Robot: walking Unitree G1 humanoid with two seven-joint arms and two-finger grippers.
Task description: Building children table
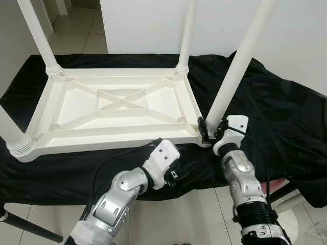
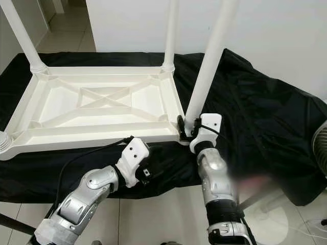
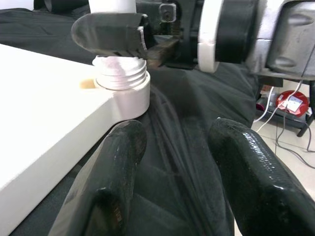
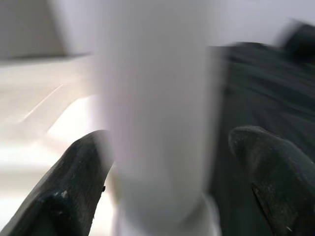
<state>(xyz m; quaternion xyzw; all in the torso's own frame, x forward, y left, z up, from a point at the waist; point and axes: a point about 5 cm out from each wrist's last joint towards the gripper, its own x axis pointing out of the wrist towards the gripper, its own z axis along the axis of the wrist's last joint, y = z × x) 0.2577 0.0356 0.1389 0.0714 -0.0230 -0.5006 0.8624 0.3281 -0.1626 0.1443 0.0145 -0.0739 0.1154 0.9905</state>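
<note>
A white plastic children's table (image 1: 117, 138) lies upside down on a black cloth. Its near-right leg (image 1: 235, 66) stands tilted in the corner socket (image 3: 130, 98), with several turns of its thread (image 3: 120, 78) showing above the socket. My right gripper (image 1: 209, 130) is open and straddles the base of this leg; one finger touches it, while the other finger (image 4: 275, 167) stands a little apart. My left gripper (image 3: 172, 187) is open and holds nothing. It hovers low over the cloth just in front of the table's front edge, pointing at that corner.
Three other legs stand in their corners: far left (image 1: 38, 30), far right (image 1: 186, 30), near left (image 1: 10, 132). The black cloth (image 1: 286, 117) drapes over the front edge, ending above a tiled floor. A white wall stands behind. A fan (image 2: 319, 148) is at the right.
</note>
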